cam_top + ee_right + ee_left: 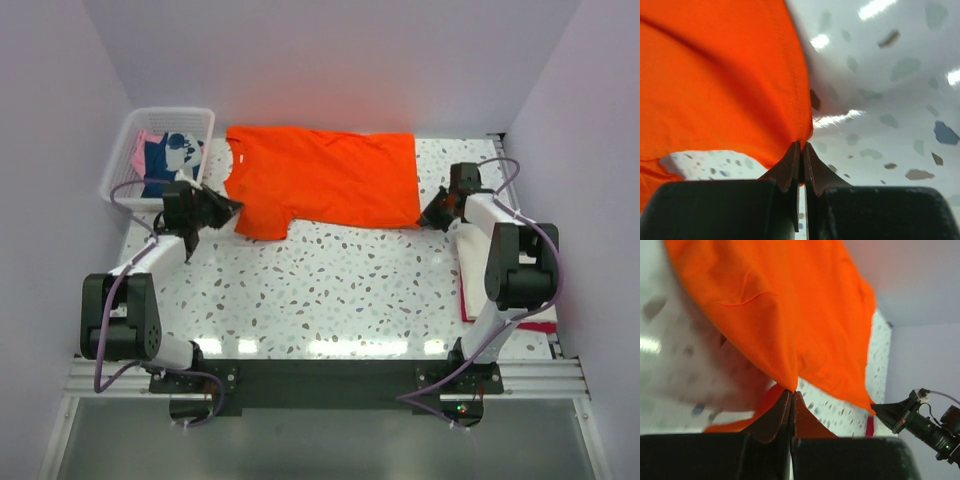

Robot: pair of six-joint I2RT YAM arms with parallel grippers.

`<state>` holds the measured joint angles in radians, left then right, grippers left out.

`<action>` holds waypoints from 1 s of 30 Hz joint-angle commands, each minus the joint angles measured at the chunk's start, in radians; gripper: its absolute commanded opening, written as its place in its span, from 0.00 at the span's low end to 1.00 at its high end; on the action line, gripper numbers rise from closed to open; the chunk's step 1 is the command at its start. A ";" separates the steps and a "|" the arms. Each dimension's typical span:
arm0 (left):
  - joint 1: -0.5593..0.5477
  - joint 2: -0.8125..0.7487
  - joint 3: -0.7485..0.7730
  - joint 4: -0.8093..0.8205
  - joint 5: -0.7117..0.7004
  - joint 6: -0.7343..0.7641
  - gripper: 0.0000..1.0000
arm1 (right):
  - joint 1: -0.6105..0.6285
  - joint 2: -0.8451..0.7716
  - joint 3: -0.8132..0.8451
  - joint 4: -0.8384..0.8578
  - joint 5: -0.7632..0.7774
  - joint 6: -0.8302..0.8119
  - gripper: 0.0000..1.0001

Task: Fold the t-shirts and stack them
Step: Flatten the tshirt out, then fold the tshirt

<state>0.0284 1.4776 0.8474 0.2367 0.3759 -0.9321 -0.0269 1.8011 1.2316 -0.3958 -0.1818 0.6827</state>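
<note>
Orange t-shirt (320,175) lies spread on the table (330,290), left tool (234,208) and right tool (430,217) each clamped on an edge; basket (118,165) of shirts (165,155) just beside.

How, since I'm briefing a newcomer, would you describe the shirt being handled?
On the far half of the speckled table lies the orange t-shirt, spread out, pinched by the left gripper and right gripper. Unlike the shirts bunched in the white basket, it is plain orange.
</note>
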 commanded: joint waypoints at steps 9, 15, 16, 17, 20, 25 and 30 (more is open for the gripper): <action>-0.019 -0.433 -0.441 -0.327 -0.196 -0.067 0.00 | -0.021 -0.209 -0.352 -0.003 0.094 -0.032 0.00; -0.021 -0.638 -0.397 -0.630 -0.316 -0.033 0.00 | -0.050 -0.359 -0.435 -0.080 0.148 -0.060 0.00; -0.019 -0.660 -0.387 -0.664 -0.327 -0.040 0.00 | -0.053 -0.377 -0.442 -0.101 0.151 -0.066 0.00; -0.019 -0.690 -0.383 -0.694 -0.348 -0.040 0.00 | -0.062 -0.411 -0.446 -0.110 0.154 -0.071 0.00; -0.021 -0.746 -0.372 -0.812 -0.374 -0.065 0.00 | -0.068 -0.454 -0.466 -0.140 0.165 -0.080 0.00; -0.021 -0.798 -0.393 -0.849 -0.373 -0.080 0.00 | -0.070 -0.491 -0.483 -0.164 0.171 -0.091 0.00; -0.021 -0.737 -0.403 -0.659 -0.273 -0.039 0.00 | -0.068 -0.477 -0.468 -0.118 0.098 -0.104 0.00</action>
<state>0.0105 0.7078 0.4339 -0.5320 0.0639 -0.9939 -0.0875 1.3338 0.7559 -0.5339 -0.0547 0.6079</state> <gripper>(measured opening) 0.014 0.025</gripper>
